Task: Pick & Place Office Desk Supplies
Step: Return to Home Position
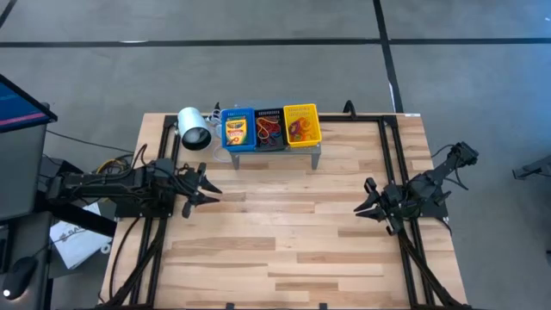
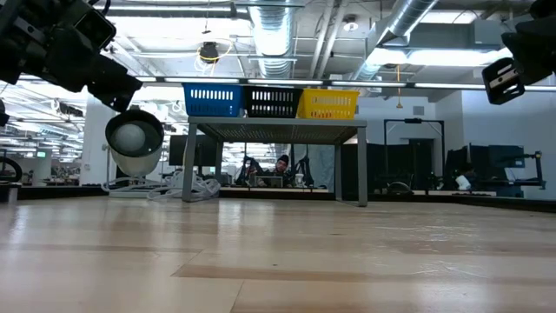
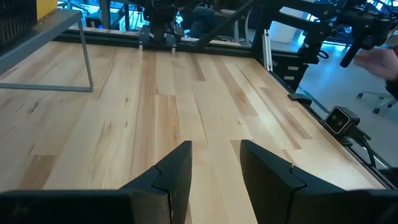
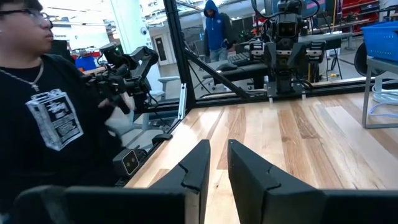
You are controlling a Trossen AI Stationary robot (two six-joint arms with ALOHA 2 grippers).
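Now the crayon box [image 1: 236, 131] lies in the blue bin [image 1: 223, 129] and the rubber bands [image 1: 269, 129] in the black bin [image 1: 269, 111] beside it, both on the grey shelf [image 1: 317, 148] at the table's [image 1: 275, 232] twelve o'clock edge. The left hand [image 1: 211, 189] hovers at nine o'clock and the right hand [image 1: 364, 197] at three, both empty.

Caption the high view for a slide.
Blue bin, black bin, yellow bin lined up on the shelf; left gripper and right gripper empty at either side of the table.
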